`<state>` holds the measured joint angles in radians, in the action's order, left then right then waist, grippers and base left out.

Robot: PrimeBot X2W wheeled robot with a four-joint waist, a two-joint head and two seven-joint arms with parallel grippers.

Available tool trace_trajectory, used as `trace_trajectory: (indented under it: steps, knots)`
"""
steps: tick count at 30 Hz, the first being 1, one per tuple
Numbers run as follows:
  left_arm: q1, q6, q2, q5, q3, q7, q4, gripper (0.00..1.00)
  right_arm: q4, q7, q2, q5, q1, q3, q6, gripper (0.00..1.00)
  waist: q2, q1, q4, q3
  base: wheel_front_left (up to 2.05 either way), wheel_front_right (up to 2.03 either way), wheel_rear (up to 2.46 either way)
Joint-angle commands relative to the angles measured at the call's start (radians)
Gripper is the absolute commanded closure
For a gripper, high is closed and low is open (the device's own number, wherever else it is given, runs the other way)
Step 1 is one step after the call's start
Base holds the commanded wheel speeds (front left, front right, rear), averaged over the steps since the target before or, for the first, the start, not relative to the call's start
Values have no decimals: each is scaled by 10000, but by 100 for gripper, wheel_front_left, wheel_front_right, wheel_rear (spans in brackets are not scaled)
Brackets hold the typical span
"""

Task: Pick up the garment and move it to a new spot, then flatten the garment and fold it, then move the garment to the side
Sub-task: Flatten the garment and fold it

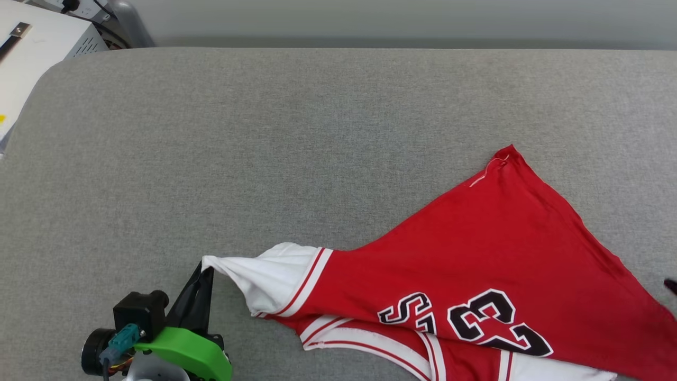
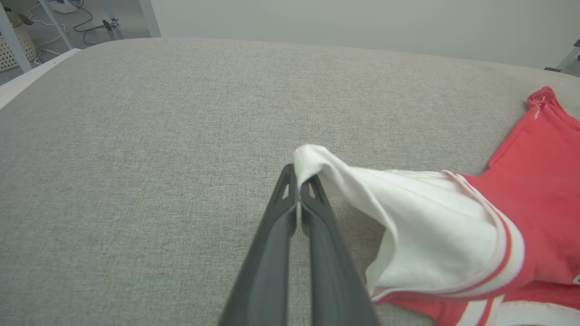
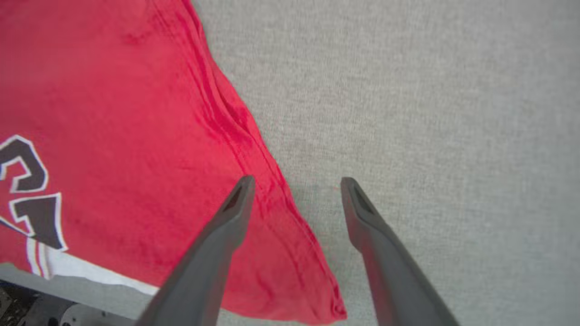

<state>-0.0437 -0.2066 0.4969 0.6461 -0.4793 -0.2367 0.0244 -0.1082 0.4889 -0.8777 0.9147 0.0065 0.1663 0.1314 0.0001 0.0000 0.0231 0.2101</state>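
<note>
The garment (image 1: pixel 492 254), a red jersey with white sleeves and a black-and-white number, lies crumpled at the lower right of the grey padded surface (image 1: pixel 264 132). My left gripper (image 1: pixel 207 272) is shut on the tip of the white sleeve (image 2: pixel 435 226), pinching it at the fingertips (image 2: pixel 299 174) and stretching it to the left. In the right wrist view my right gripper (image 3: pixel 294 183) stands open just above the garment's red side edge (image 3: pixel 113 113), with nothing between its fingers. One finger is over the cloth, the other over bare surface.
A white box (image 1: pixel 31 47) with cables stands beyond the surface's far left corner. White frame legs (image 2: pixel 149 18) and a wicker basket (image 2: pixel 13 50) stand on the floor there. A pale wall runs along the back. Bare grey surface spreads left of and behind the garment.
</note>
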Motion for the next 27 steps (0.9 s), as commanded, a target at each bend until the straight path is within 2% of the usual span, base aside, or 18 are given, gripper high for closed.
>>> trace_trajectory:
  steps: [1, 4, 8, 15, 19, 24, 27]
  knots:
    - [-186, 17, 36, -93, -2, -1, 15, 100, 334, -184, -55, -173, -367, -360, -7, 0, -1, 0, 118, 30, 0, 0, 0]
    - [-384, 71, -3, -151, -82, 26, 0, 100, 1018, -263, -107, -500, -828, -940, -7, 0, -1, 0, 311, 128, 0, 0, 0]
    - [-730, 153, -120, -248, -211, 46, 41, 100, 1746, -118, 62, -893, -1781, -1161, -7, 0, -1, 0, 564, 298, 0, 0, 0]
    - [-1315, 302, -347, -393, -406, 45, 124, 100, 1825, 731, 804, -1681, -3834, -35, -7, 0, -1, 0, 959, 756, 0, 0, 0]
    - [-1650, 389, -475, -465, -489, 28, 191, 100, 1039, 1369, 1344, -2006, -5105, 861, -7, 0, -1, 0, 1163, 1093, 0, 0, 0]
    - [-2059, 535, -691, -557, -611, -20, 332, 100, -554, 2284, 1896, -2188, -6368, 1808, -7, 0, -1, 0, 1444, 1487, 0, 0, 0]
    - [-2267, 624, -818, -604, -673, -53, 439, 100, -1436, 2430, 2168, -2271, -6877, 2166, -7, 0, -1, 0, 1577, 1688, 0, 0, 0]
